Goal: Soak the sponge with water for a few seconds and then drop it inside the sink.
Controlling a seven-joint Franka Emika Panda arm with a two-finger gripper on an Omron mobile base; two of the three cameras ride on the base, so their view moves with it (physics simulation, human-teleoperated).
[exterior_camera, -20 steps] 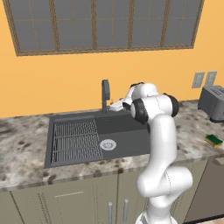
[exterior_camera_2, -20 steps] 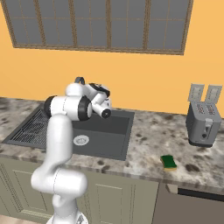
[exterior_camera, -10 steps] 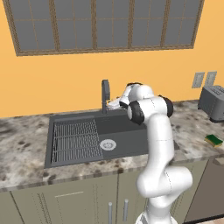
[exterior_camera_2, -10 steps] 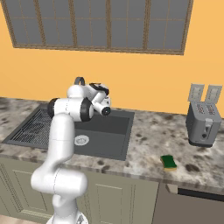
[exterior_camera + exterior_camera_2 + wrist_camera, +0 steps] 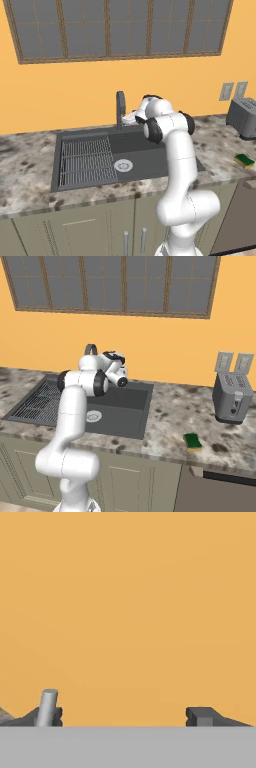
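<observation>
The sponge (image 5: 245, 160), green on top with a yellow layer, lies on the speckled counter far right of the sink (image 5: 147, 150), also seen as the sponge (image 5: 192, 441) near the counter's front edge. My gripper (image 5: 128, 119) is stretched out over the back of the basin, right beside the dark upright faucet (image 5: 120, 107). In the hand view the gripper (image 5: 124, 717) is open and faces the orange wall, with a grey faucet lever (image 5: 48, 707) against its left fingertip (image 5: 56, 716). Nothing is held. Water is out of view.
A wire grid rack (image 5: 87, 160) fills the sink's left half and a round silver drain (image 5: 123, 165) lies beside it. A toaster (image 5: 231, 398) stands at the back right under wall outlets. Windows run above the orange wall.
The hand has moved a little left, closer to the faucet. The sponge has not moved.
</observation>
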